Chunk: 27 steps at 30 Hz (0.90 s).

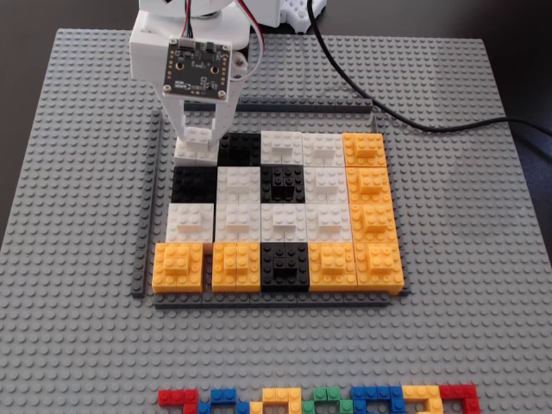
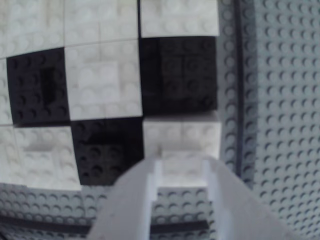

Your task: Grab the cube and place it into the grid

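Hiding part of the cube (image 1: 195,148), the gripper (image 1: 200,136) clasps it.

Soft, even light fills the sharp fixed view with faint shadows, while the wrist view runs dimmer and bluish, blurred around the gripper (image 2: 182,172) and toward the edges.

White cube (image 1: 195,148) in white gripper (image 1: 199,138); grid (image 1: 285,216) chequered white and black, orange blocks (image 1: 369,203) along right and bottom, dark-grey strips (image 1: 276,300); grey baseplate (image 1: 466,259); red, blue, yellow, green bricks (image 1: 319,400).
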Tool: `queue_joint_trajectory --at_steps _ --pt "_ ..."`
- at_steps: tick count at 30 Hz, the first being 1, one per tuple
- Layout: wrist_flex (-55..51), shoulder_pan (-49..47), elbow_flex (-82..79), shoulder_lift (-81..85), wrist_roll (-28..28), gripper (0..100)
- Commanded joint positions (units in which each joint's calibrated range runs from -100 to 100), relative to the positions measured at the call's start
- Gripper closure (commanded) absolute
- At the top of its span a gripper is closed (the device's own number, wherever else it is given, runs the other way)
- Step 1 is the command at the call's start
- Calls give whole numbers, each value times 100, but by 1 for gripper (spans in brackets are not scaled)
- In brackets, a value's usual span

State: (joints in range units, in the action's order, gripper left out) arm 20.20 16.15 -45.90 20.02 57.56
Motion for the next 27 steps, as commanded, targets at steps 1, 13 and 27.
queue_joint_trajectory --at_steps 1,13,27 --pt "145 -57 344 10 -44 97" --pt "189 -35 290 53 -78 86" --pt "203 -13 217 88 -83 83"
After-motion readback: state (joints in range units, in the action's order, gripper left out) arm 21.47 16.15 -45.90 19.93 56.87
